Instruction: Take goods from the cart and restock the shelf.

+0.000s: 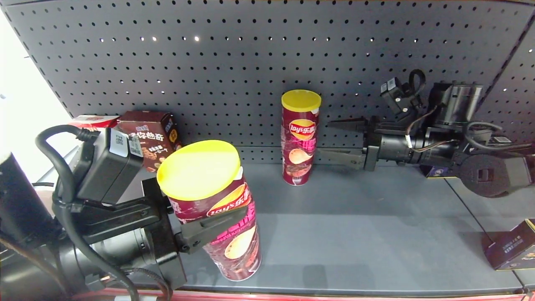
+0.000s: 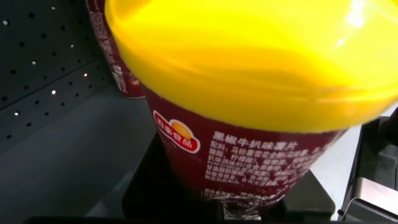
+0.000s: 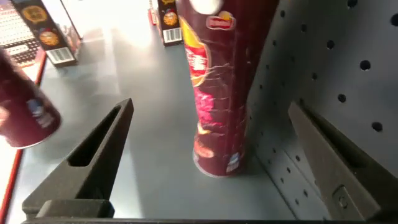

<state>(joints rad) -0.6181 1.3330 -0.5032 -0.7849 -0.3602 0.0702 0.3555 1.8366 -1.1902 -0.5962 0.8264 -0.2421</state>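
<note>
Left fingers (image 1: 213, 228) clamp front can (image 1: 196, 169); right fingers (image 3: 93, 155) spread beside rear can (image 3: 217, 106).

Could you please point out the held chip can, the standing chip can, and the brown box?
held chip can (image 1: 197, 169): head view, on its yellow lid.
standing chip can (image 1: 297, 152): head view, mid label.
brown box (image 1: 156, 142): head view, front face.

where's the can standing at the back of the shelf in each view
head view: back can upright mid-shelf, by the pegboard, just left of the right tool.
left wrist view: a strip of it behind the held can, near the pegboard.
right wrist view: upright ahead of the open right tool, beside the pegboard.
shared landmark: the pegboard.
</note>
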